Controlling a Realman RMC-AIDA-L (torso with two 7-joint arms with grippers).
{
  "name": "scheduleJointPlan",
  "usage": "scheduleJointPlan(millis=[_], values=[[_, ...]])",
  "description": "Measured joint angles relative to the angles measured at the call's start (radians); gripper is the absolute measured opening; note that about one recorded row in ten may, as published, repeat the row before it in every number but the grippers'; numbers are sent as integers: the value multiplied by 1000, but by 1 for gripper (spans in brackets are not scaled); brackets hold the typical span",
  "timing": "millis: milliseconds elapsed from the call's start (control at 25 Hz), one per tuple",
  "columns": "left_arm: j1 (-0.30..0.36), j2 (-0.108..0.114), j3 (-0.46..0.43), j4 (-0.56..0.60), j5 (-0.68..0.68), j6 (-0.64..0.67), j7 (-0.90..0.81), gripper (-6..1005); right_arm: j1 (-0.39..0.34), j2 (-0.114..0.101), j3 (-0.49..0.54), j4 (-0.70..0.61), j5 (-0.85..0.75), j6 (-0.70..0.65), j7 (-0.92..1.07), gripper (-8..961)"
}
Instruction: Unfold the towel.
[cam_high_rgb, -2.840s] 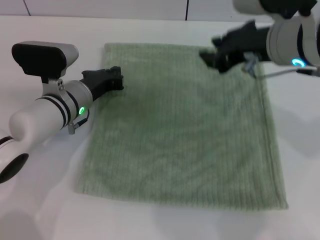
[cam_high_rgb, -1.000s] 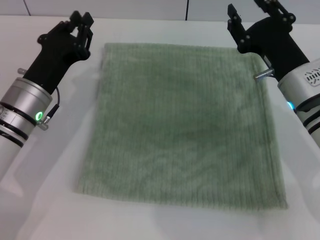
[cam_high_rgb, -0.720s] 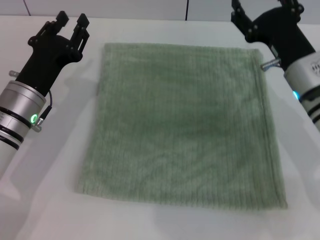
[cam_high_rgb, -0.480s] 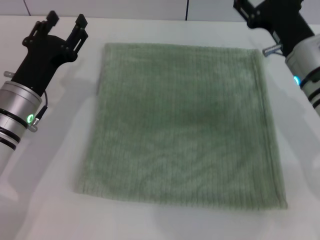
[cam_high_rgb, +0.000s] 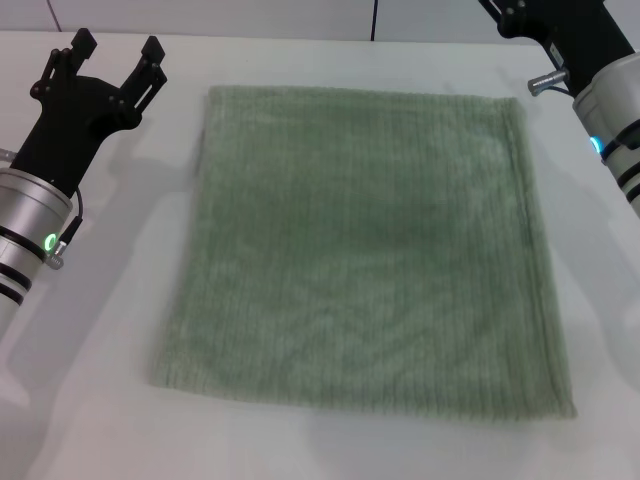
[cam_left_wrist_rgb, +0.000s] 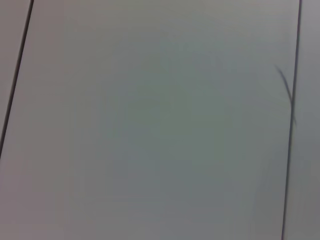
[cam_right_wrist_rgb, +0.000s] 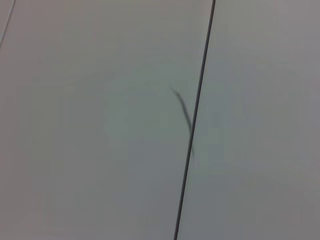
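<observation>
Now: towel (cam_high_rgb: 365, 245) flat on white table (cam_high_rgb: 110, 330), fully spread, roughly square, single layer as far as visible. Pale sage-green terry, faint ribbed lines, hemmed edge along the right side. Far edge straight, near the table's back; near edge slightly wavy, left near corner a little rounded.

Left gripper (cam_high_rgb: 110, 62) raised over the table off the towel's far-left corner, well clear of the cloth. Fingers (cam_high_rgb: 152, 52) spread apart, nothing between them (empty). Black gripper body on a silver wrist with a green indicator light (cam_high_rgb: 47, 241).

Right gripper at the top right of the head view, beyond the towel's far-right corner; only the black body (cam_high_rgb: 555, 25) in frame, fingertips cut off by the picture edge, so spread or closed: cannot tell. Not touching the towel. Small blue-green light (cam_high_rgb: 597, 145) on the silver wrist.

Both wrist views: only pale flat panels with thin dark seams (cam_right_wrist_rgb: 192, 125) (no towel, no fingers in either).
</observation>
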Motion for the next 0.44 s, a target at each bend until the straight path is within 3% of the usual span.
scheduleJointPlan(millis=[440], values=[[1,3,-2,15,-2,-5,0,859,-10,3,-12,11,0,-1,1,785]])
